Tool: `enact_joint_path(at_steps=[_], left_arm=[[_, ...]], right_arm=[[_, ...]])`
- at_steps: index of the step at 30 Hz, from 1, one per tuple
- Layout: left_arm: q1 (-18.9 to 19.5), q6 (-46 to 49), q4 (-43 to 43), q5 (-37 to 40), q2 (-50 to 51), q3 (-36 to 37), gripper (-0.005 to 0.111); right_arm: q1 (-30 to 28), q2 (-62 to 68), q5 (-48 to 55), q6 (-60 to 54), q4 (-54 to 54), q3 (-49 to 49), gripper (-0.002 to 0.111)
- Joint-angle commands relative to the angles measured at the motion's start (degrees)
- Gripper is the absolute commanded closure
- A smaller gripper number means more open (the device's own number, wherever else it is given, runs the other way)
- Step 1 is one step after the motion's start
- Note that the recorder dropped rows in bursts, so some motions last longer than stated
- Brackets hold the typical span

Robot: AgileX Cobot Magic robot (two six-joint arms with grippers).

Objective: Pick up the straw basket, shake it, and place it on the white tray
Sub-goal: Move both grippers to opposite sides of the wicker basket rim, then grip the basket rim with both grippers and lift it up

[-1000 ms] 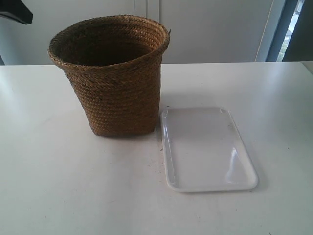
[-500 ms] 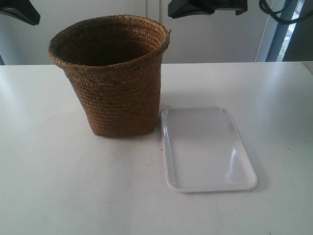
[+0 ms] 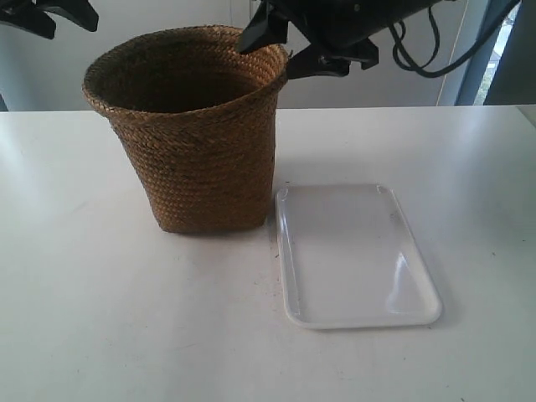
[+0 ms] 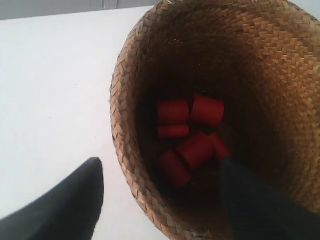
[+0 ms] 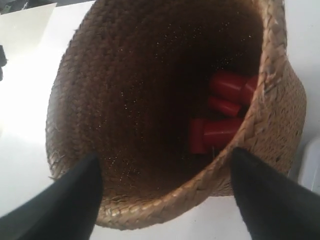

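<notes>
A white surface point(image 3: 100, 318) carried everything. On it stood the straw basket point(image 3: 205, 159), upright, its round rim wider than its base. The white tray point(image 3: 352, 260) lay flat just beside the basket's base, on the side toward the exterior view's right; whether the two touched could not be told.

Above the basket's rim hung the arm at the exterior view's right point(image 3: 335, 25), dark and trailing black cables. The arm at the exterior view's left point(image 3: 42, 12) showed only at the top corner, off to the basket's side.

The left jaws stood wide apart and held nothing: one black finger point(image 4: 65, 205) was over the surface outside the rim, the other over the basket's mouth. The right jaws were likewise spread wide and empty, their fingers point(image 5: 270, 200) above the basket's rim.

Several red cylinders point(image 4: 173, 111) lay jumbled on the dark bottom of the basket.
</notes>
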Motion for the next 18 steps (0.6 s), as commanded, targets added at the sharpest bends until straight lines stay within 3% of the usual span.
enact_joint_path(at_steps=[1,18], left_arm=[[0.09,0.15,-0.55,-0.58,1.66,-0.31,0.036],[0.09,0.31,-4.20,-3.87,8.77,-0.31,0.036]], right_arm=[[-0.01,1.53,-1.79,-0.81,2.39,-0.37,0.039],[-0.01,3.46,-9.09,-1.33,-3.85,-0.37,0.039]])
